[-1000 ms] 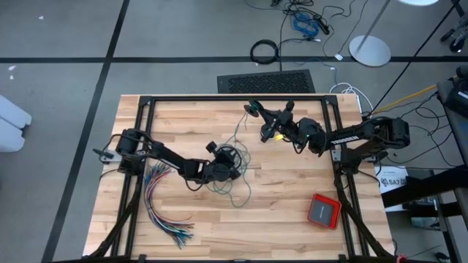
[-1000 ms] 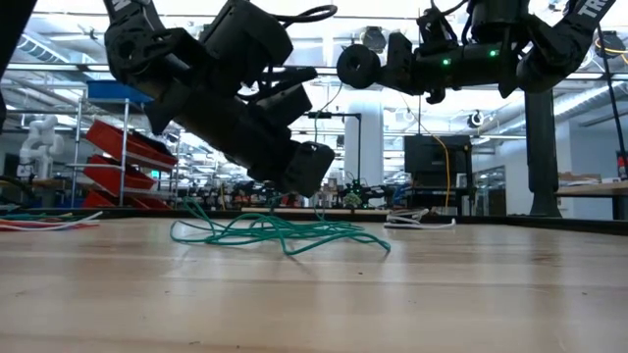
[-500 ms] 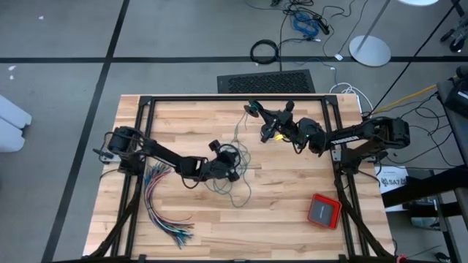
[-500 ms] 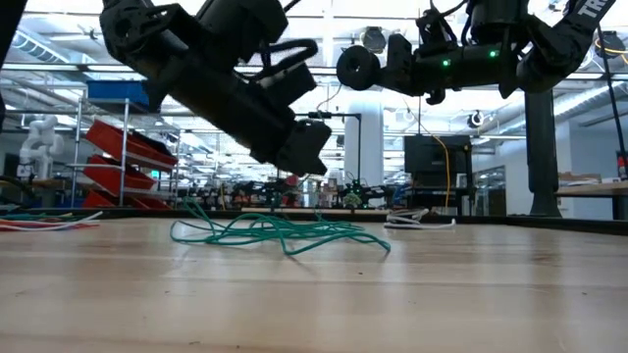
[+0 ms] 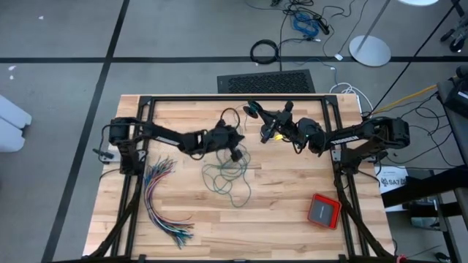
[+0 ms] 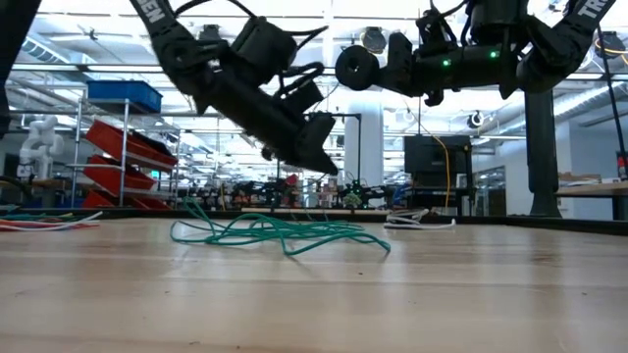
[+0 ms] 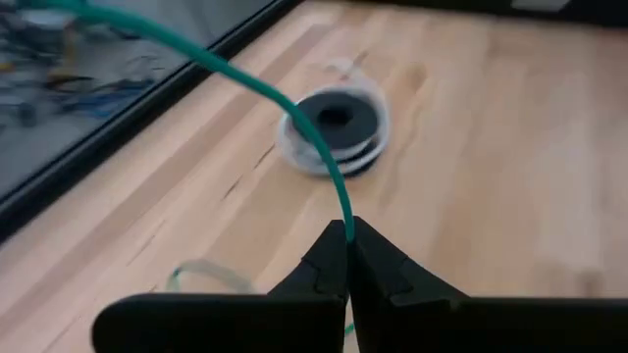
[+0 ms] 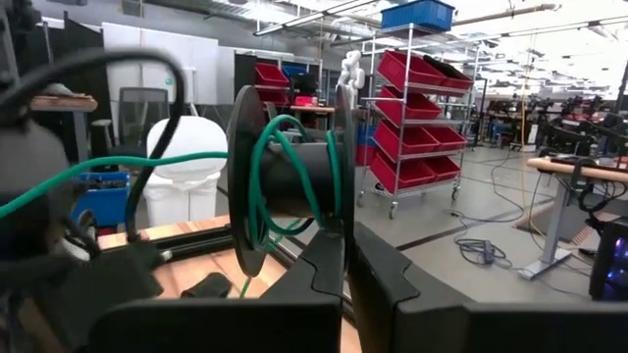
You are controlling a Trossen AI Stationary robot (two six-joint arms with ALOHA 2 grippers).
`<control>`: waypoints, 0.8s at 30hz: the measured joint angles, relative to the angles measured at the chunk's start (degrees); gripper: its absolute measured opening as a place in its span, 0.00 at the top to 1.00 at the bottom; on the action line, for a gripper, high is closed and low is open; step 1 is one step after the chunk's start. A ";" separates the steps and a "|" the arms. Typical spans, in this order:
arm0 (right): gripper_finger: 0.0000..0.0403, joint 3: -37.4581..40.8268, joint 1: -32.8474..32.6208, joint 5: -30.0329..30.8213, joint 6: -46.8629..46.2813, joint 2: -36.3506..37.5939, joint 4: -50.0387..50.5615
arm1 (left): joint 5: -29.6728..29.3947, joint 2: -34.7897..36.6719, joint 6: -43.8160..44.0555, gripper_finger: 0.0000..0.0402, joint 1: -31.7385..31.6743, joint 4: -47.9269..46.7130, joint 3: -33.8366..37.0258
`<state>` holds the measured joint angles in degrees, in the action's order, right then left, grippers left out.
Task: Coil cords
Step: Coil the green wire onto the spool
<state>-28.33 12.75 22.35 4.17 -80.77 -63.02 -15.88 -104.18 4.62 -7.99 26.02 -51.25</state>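
Note:
The teal-green cord lies in a loose heap [image 5: 228,177] on the table's middle; it also shows in the low view [image 6: 280,232]. One strand rises from it. My left gripper [image 5: 235,146] is shut on that strand above the heap. My right gripper [image 5: 257,111] is near the far edge, high above the table, shut on a black spool [image 8: 294,181] with a few turns of teal cord wound on it. The spool also shows in the low view [image 6: 355,67]. A black cord makes a loop by my left gripper. My left gripper pinches a single strand of the teal cord [image 7: 345,218] between its two fingertips. From there the strand runs away in a gentle curve, clear of the table. My right gripper holds the spool by the rim of one flange [image 8: 345,221], pinched between its two fingers. The spool is lifted clear, its axle about level.
A fanned bundle of many-coloured wires [image 5: 162,208] lies at the near left. A red-orange box [image 5: 324,210] sits at the near right. A round black thing with a clear rim [image 7: 334,126] lies on the wood beyond my left gripper. Black frame rails run along the table's edges.
My left gripper has risen from just above the heap and swung toward the table's far edge, closing on the teal strand, which is drawn up off the heap. The heap itself stays on the table.

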 joint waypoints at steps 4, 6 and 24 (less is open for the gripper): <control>1.00 0.01 0.31 0.31 -0.10 0.00 0.15 | 4.12 -0.53 1.04 1.00 -0.51 -4.42 -4.70; 1.00 -0.01 0.68 0.57 -0.10 0.00 0.15 | 6.82 -1.58 1.03 1.00 -0.44 -7.64 -7.55; 1.00 0.01 3.04 -0.11 1.08 0.00 -0.38 | 16.25 -13.53 -0.91 1.00 2.88 -15.19 -21.85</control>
<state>-28.32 15.79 22.24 5.26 -80.77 -63.40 0.37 -117.71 3.71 -5.11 10.83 -73.10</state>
